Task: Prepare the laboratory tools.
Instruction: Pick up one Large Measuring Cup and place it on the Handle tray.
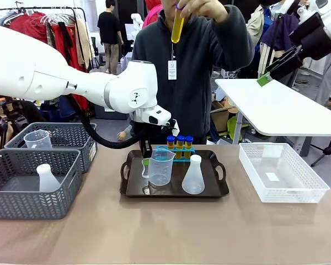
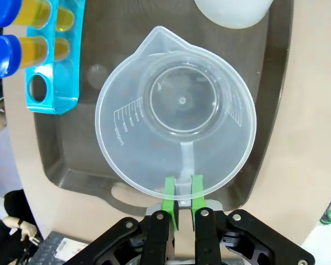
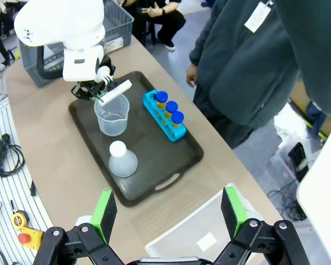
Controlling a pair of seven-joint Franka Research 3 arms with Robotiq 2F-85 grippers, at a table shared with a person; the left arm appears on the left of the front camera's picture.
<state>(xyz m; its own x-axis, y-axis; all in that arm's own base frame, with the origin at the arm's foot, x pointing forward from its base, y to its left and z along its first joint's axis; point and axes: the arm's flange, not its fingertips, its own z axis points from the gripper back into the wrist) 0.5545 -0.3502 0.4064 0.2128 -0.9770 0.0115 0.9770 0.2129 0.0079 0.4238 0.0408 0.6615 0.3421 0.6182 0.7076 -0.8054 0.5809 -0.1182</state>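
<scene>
Green pads of the left gripper [image 2: 181,194] pinch the handle of the clear measuring beaker [image 2: 176,110], which stands on the dark tray [image 1: 215,190] beside the white conical flask [image 1: 193,176]. Right gripper [image 3: 168,212] hangs spread wide above the tabletop [image 1: 171,232], holding nothing.

- Dark tray [image 1: 216,190]: measuring beaker [image 1: 160,167] left, conical flask [image 1: 193,176] right, a narrow gap between them.
- Blue tube rack [image 1: 180,150] blocks the tray's far edge behind both.
- Left gripper [image 2: 181,194], clamped on the beaker handle, with its arm closes off the tray's left-rear approach.
- Bare tabletop [image 1: 171,232] in front of the tray, open.
- White basket [image 1: 281,172] borders the tray's right side; grey baskets [image 1: 33,182] the left.
</scene>
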